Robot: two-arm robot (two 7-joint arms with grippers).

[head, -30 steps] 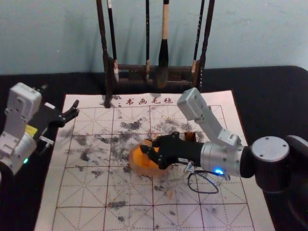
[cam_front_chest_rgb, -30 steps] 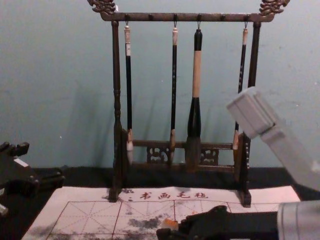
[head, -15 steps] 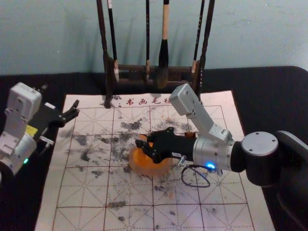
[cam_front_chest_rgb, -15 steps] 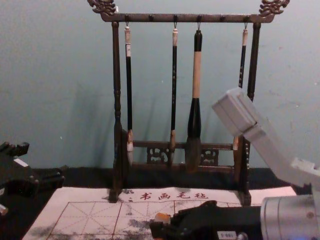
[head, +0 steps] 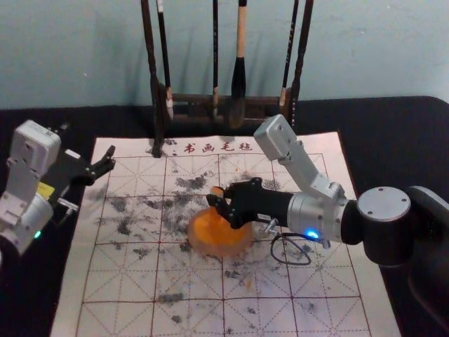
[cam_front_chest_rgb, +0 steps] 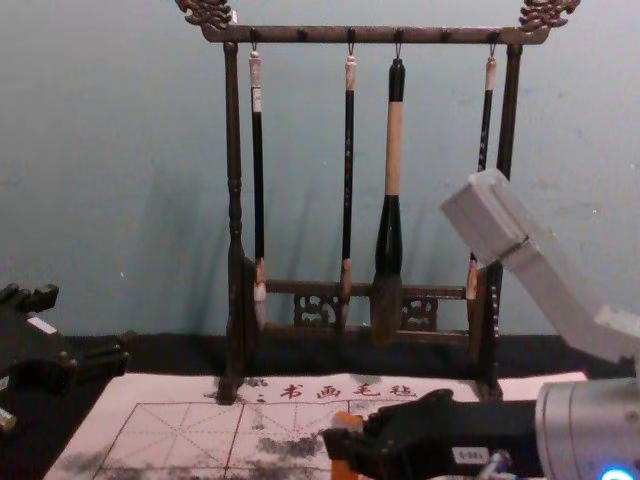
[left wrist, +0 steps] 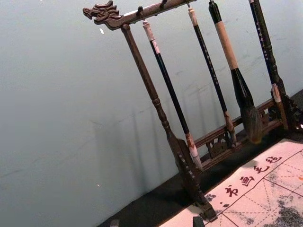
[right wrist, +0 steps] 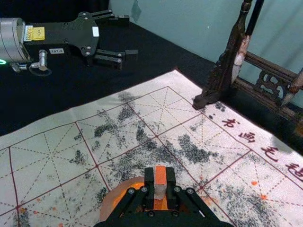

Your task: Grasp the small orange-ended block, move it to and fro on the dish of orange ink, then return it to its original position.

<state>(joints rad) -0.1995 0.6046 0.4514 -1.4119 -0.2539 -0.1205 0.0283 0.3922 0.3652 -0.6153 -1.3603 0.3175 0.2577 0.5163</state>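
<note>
My right gripper (right wrist: 160, 187) clamps the small orange-ended block (right wrist: 160, 176) at the round orange-ink dish (head: 219, 248); return remains. Left gripper (right wrist: 128, 37) parked leftward, spread.

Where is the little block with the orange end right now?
In the head view, the orange-ended block is at the far side of the orange ink dish, near the middle of the gridded mat. The right gripper is pinching it.

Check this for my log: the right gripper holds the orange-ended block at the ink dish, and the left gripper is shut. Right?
Not quite: the left gripper is open, its fingers apart, as the right wrist view shows. The right gripper does hold the orange-ended block at the ink dish.
</note>
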